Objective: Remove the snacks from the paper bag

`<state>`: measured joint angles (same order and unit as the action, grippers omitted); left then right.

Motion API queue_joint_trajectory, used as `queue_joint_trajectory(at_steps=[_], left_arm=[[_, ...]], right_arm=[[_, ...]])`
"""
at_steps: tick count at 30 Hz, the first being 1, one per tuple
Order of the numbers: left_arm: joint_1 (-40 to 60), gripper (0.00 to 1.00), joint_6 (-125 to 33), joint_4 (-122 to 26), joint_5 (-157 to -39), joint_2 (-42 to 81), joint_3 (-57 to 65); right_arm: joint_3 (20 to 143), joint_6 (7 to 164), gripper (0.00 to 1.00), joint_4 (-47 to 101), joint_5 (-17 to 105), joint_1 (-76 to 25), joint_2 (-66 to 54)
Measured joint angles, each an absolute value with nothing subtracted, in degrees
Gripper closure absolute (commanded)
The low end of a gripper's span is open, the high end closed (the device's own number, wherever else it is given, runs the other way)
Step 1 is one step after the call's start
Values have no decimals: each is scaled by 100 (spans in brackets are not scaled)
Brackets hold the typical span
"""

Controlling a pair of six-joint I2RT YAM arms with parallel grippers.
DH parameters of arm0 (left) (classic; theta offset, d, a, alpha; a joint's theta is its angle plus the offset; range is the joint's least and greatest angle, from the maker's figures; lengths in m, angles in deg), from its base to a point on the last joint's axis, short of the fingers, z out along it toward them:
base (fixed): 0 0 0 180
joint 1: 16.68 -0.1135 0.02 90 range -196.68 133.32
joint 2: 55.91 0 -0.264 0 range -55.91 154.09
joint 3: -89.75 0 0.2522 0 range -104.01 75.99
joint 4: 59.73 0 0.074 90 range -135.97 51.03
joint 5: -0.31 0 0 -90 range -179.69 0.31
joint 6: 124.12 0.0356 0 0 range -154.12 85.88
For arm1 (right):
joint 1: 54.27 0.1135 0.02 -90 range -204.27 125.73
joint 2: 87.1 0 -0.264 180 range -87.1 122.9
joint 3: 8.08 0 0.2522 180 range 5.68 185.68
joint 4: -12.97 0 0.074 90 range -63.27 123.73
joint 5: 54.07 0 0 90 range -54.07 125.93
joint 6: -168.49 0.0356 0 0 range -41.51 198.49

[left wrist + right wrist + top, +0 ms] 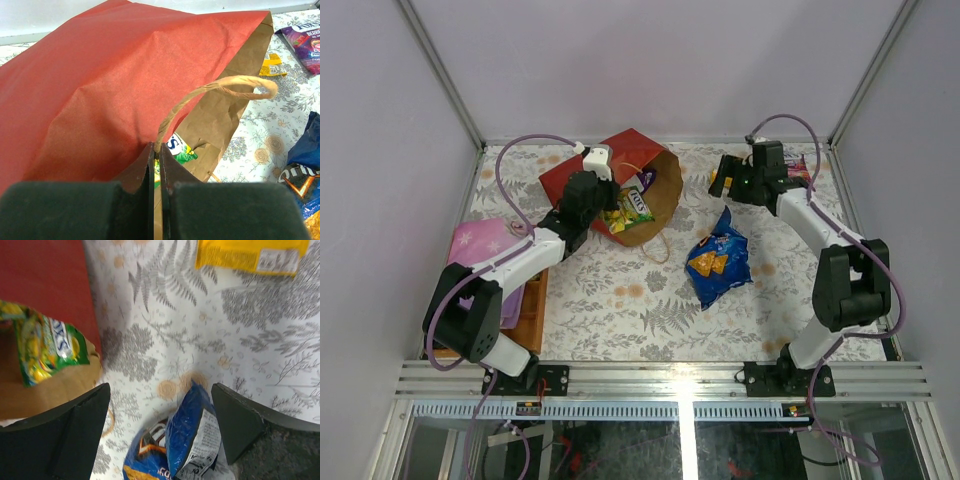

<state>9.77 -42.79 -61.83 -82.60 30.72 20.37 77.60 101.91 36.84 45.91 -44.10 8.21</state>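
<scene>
The paper bag (590,170), red outside and brown inside, lies on its side with its mouth facing right. A green-yellow packet (628,211) and a purple packet (647,180) show in the mouth. My left gripper (592,192) is shut on the bag's tan cord handle (215,89) at the rim, jaws pinched together (157,149). The blue Doritos bag (718,258) lies on the table right of the mouth. My right gripper (723,180) is open and empty, hovering above the Doritos bag's top end (192,435). A yellow packet (250,255) lies beyond it.
A flat pink-purple item with stars (480,240) rests on a wooden tray (532,300) at the left. A purple packet (305,37) and the yellow packet (271,65) lie on the floral cloth at the back right. Grey walls enclose the table on three sides.
</scene>
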Motion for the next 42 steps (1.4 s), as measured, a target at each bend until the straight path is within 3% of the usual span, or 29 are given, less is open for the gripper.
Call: queue_joint_trajectory(at_steps=[8, 10, 14, 17, 25, 32, 33, 34, 35, 36, 38, 42], left_arm=[[977, 99, -4235, -6181, -8258, 3072, 2037], [977, 99, -4224, -6178, -8251, 3072, 2037], [977, 99, -4215, -6176, -8214, 3072, 2037], [977, 99, -4213, -6174, -8196, 3072, 2037], [977, 99, -4193, -6152, -8170, 3065, 2037], [977, 99, -4178, -6093, -8164, 2969, 2037], [977, 99, -4178, -6093, -8166, 2963, 2037], [977, 99, -4178, -6093, -8164, 2963, 2037], [977, 99, -4178, -6085, -8166, 2963, 2037], [977, 99, -4178, -6071, -8166, 2963, 2037], [977, 99, -4178, -6054, -8166, 2963, 2037], [977, 99, -4176, -6034, -8166, 2963, 2037]], right_arm=[[7865, 9776, 21, 4685, 4333, -4058, 1370], [7885, 9697, 28, 4880, 4272, -4027, 1545], [7892, 9553, 73, 5107, 4200, -4014, 1713], [7892, 9559, 98, 5151, 4248, -4001, 1711], [7653, 9658, 100, 4528, 4934, -3721, 1241], [5868, 9773, 100, 2331, 6115, -3548, -984], [5699, 9776, 98, 2145, 6137, -3570, -1150], [5551, 9789, 85, 1977, 6145, -3614, -1251], [5479, 9822, 50, 1876, 6121, -3682, -1240], [5450, 9878, 33, 1813, 6093, -3763, -1144], [5424, 10103, 17, 1667, 6067, -4084, -720], [5151, 10462, 1, 1673, 5828, -4628, -127]])
